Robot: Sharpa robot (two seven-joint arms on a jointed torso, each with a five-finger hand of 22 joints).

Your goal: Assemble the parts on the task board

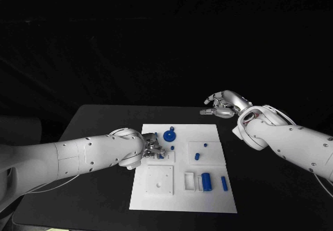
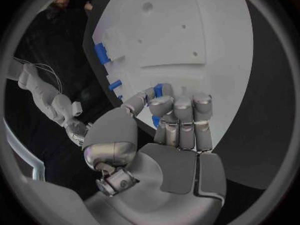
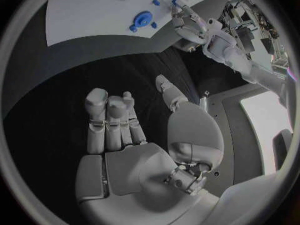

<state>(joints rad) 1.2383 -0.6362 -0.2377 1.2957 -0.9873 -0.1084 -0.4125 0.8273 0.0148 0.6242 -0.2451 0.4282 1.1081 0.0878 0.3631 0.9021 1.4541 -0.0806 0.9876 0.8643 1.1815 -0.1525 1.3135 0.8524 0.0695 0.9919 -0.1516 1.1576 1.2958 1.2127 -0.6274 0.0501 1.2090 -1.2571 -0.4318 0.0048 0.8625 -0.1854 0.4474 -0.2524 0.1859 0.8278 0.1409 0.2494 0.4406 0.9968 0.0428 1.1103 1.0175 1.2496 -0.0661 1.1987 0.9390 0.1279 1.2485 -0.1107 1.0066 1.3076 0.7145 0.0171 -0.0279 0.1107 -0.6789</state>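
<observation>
**Left hand on a part at the board's left side; right hand far off**

Silver fingers [image 2: 181,117] of the left hand [image 1: 151,148] curl together over the left part of the flat white rectangular task board [image 1: 208,202], with a small blue plastic part [image 2: 159,90] showing just past their tips; whether they pinch it or merely touch it, I cannot tell; beside that part lies the round blue knob-shaped piece [image 1: 169,136], toward the board's far edge; two short blue pegs [image 1: 201,150] lie near the board's middle, and two long blue bars [image 1: 213,182] lie lengthwise toward its near right; the right hand [image 1: 223,104] hovers beyond the board's far right corner, well apart, fingers loosely bent, holding nothing; the left hand is plainly nearer, so the next seating likely falls to it.
</observation>
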